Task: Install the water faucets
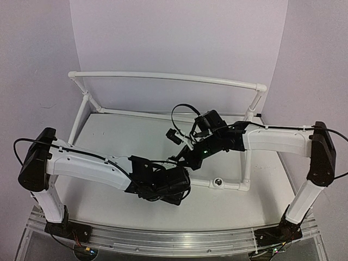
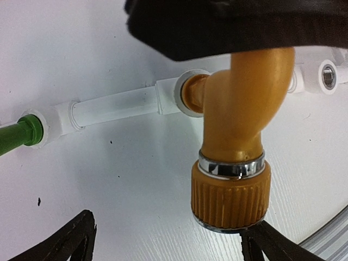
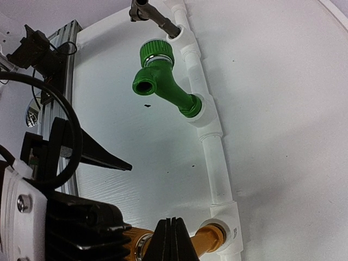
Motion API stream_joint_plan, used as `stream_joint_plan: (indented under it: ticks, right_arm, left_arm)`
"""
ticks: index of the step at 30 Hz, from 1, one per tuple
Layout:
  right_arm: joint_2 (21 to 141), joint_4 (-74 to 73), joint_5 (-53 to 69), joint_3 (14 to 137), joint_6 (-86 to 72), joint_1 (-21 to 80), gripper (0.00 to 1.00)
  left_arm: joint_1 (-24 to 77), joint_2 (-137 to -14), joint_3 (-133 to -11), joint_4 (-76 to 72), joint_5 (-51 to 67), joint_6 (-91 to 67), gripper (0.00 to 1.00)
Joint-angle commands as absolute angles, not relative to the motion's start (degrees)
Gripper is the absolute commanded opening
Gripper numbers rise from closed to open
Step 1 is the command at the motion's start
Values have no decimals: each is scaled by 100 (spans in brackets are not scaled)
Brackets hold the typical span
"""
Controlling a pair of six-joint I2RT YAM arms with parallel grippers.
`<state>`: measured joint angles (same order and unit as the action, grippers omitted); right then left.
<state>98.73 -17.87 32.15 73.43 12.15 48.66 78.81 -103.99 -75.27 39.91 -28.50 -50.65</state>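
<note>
The brass-gold faucet (image 2: 234, 136) is screwed by its stem into a socket of the white pipe frame (image 2: 117, 106); its stem also shows in the right wrist view (image 3: 206, 239). My left gripper (image 2: 168, 234) is open, its right finger (image 2: 272, 244) touching the faucet's ribbed cap. My right gripper (image 3: 174, 225) is shut, fingers pressed together right over the brass faucet's body. The green faucet (image 3: 160, 81) and the dark grey faucet (image 3: 152, 13) sit in sockets further along the pipe (image 3: 215, 163). In the top view both grippers, left (image 1: 176, 185) and right (image 1: 185, 160), hide the faucets.
An empty socket (image 1: 218, 182) sits on the pipe frame's front bar, also in the left wrist view (image 2: 329, 76). The frame's raised back rail (image 1: 163, 76) spans the table's far side. An aluminium rail (image 1: 174, 236) runs along the near edge.
</note>
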Motion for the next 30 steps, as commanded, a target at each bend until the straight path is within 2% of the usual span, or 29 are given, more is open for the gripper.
stream_joint_plan:
  ticks: [1, 16, 25, 28, 30]
  right_arm:
    - [9680, -2411, 2779, 7063, 1372, 4788, 0]
    - [9477, -2792, 3015, 6761, 1599, 4760, 0]
    - [9534, -2830, 2975, 7647, 1361, 4693, 1]
    - [9686, -2835, 2833, 7798, 1383, 4625, 2]
    - [9779, -2839, 2744, 7829, 1430, 4545, 2]
  left_arm:
    - [7652, -9998, -7467, 4327, -3415, -5439, 91]
    - [7468, -9577, -7270, 4114, -3553, -5274, 89]
    - [7605, -8863, -6616, 2926, -2649, -4305, 88]
    - [7715, -8988, -6778, 2955, -2472, -3991, 85]
    - [7753, -9165, -6964, 3059, -2412, -3892, 77]
